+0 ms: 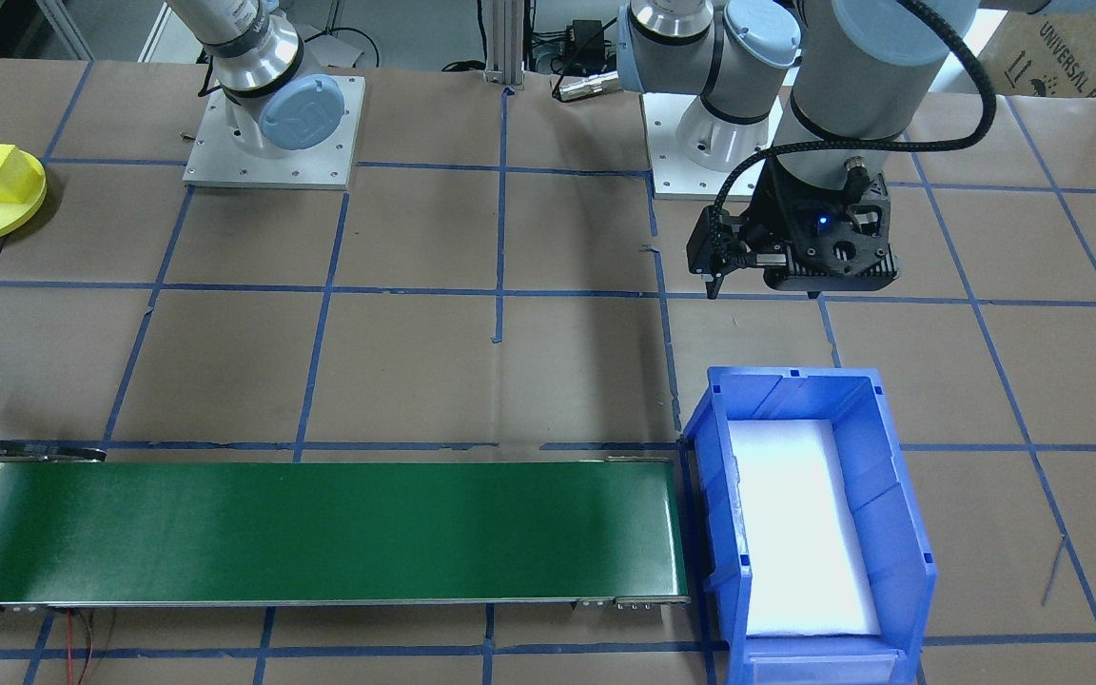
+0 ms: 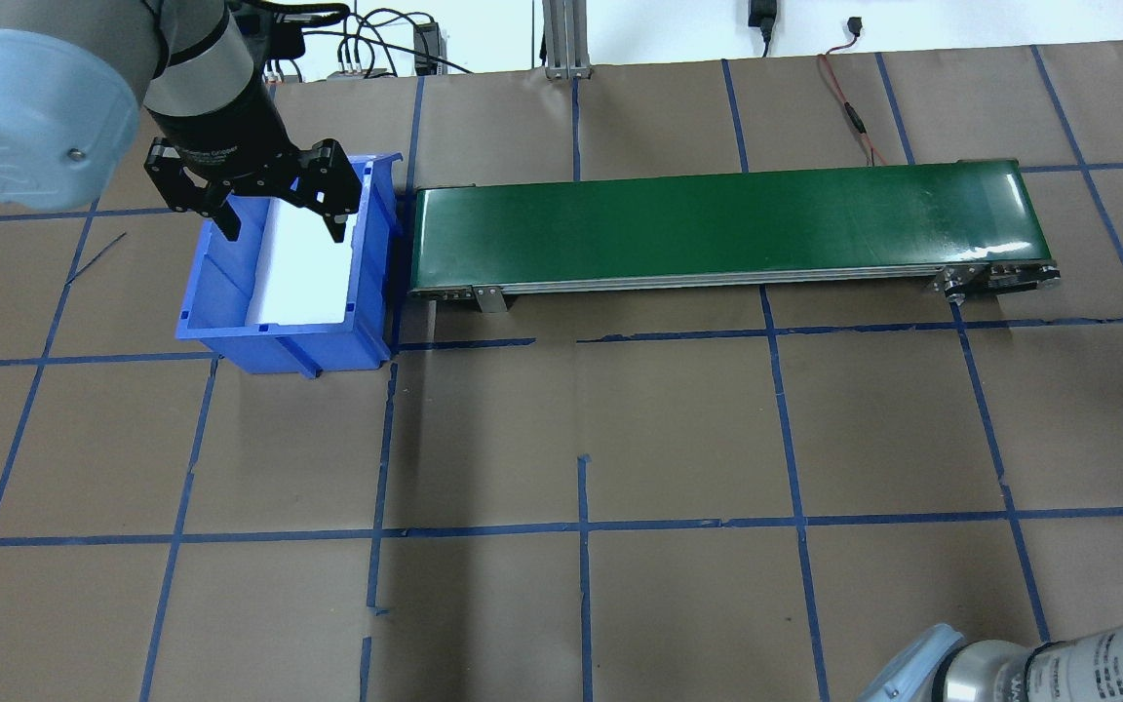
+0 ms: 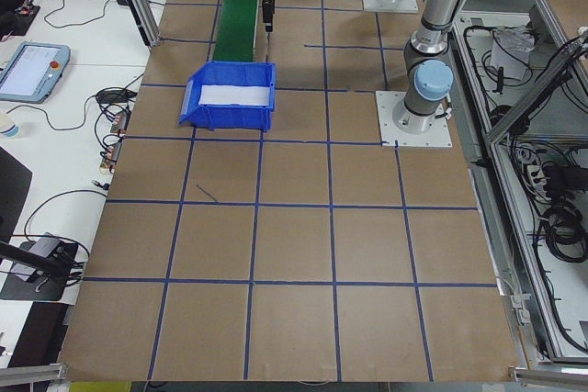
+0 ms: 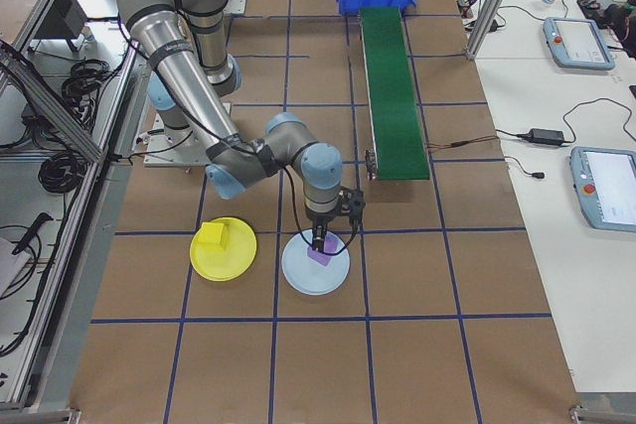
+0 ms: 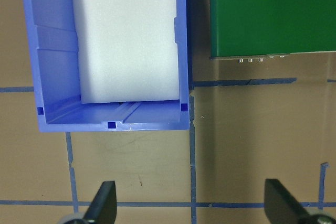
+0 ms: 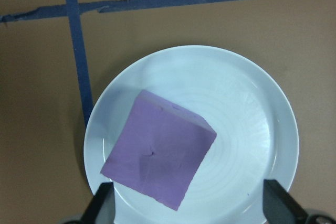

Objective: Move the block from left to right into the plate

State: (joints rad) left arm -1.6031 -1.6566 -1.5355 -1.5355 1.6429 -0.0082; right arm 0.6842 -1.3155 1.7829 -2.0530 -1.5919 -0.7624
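Brown paper crossed by blue tape lines is covering the surface [image 2: 620,429], with a green conveyor belt [image 2: 727,224] running along its far side and a blue bin [image 2: 284,336] sitting just beside the belt's end. At the other end of the surface, the purple block [image 6: 157,156] is lying in the pale blue plate [image 6: 247,103], turned at an angle to the view and sitting toward one side of the plate's floor. The right gripper [image 6: 189,203] is hanging straight above it with its jaws spread wide; in the right wrist view the block is sitting between the two fingertips [image 6: 102,203], nearer to one of them, and neither is touching it. A yellow plate [image 4: 223,250] holding a yellow block [image 4: 212,236] is resting just beside the pale blue one. The left gripper [image 2: 279,219] is hovering near a corner of the blue bin, its jaws also parted and holding nothing.
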